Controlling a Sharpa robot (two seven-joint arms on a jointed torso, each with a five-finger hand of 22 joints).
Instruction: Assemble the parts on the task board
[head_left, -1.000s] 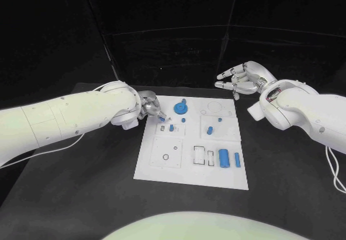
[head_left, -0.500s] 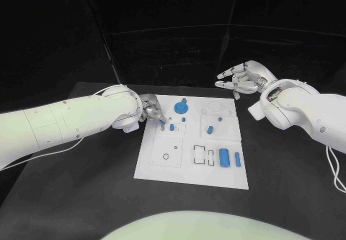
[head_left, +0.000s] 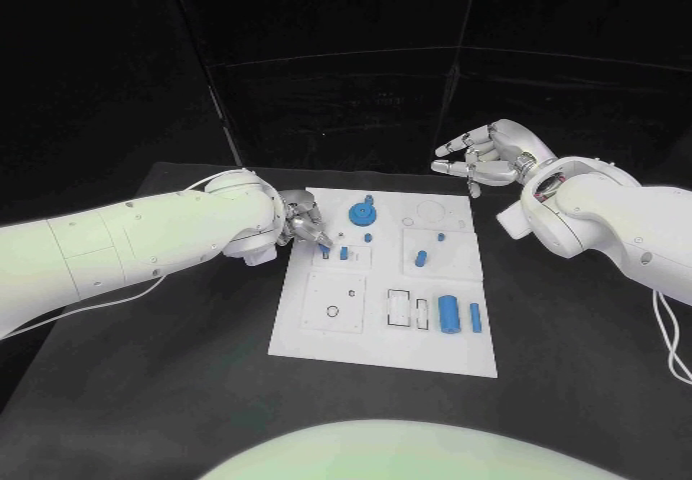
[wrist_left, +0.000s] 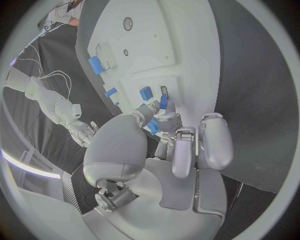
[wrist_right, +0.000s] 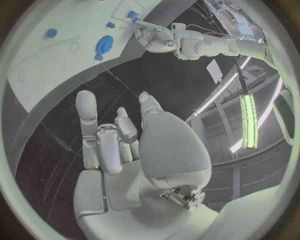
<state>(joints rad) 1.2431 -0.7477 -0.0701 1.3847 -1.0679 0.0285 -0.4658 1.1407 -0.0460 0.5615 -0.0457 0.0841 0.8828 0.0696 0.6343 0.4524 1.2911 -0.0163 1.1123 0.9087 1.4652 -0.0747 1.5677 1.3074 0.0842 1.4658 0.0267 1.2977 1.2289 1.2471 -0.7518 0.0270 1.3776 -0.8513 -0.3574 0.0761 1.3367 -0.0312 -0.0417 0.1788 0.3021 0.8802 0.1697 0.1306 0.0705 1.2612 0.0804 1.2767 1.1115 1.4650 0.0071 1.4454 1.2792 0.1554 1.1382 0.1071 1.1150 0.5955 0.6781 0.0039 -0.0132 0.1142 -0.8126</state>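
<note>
The white task board (head_left: 378, 345) lies in the middle of the table. My left hand (head_left: 302, 218) reaches over its far left corner and pinches a small blue part (head_left: 326, 252) at a slot there; the same part (wrist_left: 164, 103) shows at its fingertips (wrist_left: 167, 119) in the left wrist view. A second small blue part (head_left: 343, 255) stands just beside it. A blue gear (head_left: 362, 213) sits on the far edge of the board. My right hand (head_left: 488, 155) hovers beyond the board's far right corner, fingers spread, holding nothing.
Other blue parts stand on the board: a small peg (head_left: 369, 239), two pieces (head_left: 420, 261) on the right half, a cylinder (head_left: 449, 315) and a thin bar (head_left: 473, 318) nearer me. The black table (head_left: 173, 400) surrounds the board.
My left hand has carried the small blue part a little toward me to the slot on the board. My right hand has hardly moved.
</note>
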